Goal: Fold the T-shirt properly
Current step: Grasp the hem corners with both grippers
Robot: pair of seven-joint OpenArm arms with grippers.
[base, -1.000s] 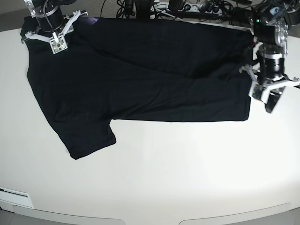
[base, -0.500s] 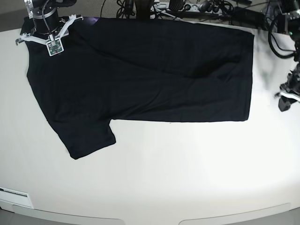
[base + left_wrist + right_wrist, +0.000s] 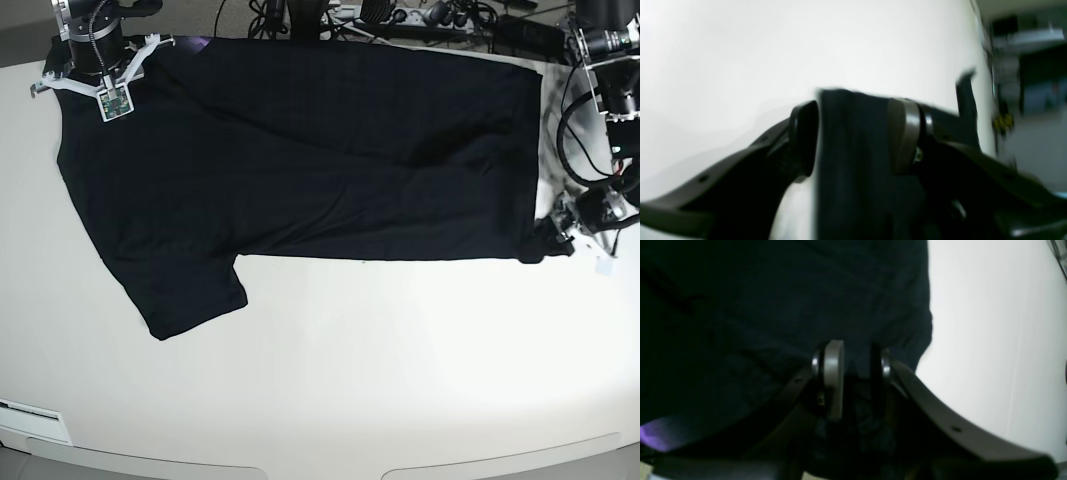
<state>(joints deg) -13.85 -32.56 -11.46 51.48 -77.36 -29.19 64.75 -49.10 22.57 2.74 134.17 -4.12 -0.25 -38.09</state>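
Note:
The black T-shirt [image 3: 300, 150] lies spread flat, plain side up, across the back of the white table [image 3: 350, 380], with one sleeve [image 3: 190, 290] pointing to the front left. My left gripper [image 3: 550, 232] is at the shirt's front right corner; in the left wrist view [image 3: 853, 133] a band of black cloth [image 3: 853, 173] fills the gap between its fingers. My right gripper [image 3: 98, 75] is at the shirt's back left corner; in the right wrist view [image 3: 857, 370] its fingers are close together, well above the cloth's edge [image 3: 773, 306]. A purple patch [image 3: 653, 433] shows at that edge.
Cables and a power strip [image 3: 400, 20] run along the table's back edge. A white label [image 3: 30, 415] sits at the front left corner. The left arm's body and cables [image 3: 610, 90] stand at the back right.
My left gripper has come down at the shirt's front right corner and now has cloth between its fingers. The right gripper has barely moved.

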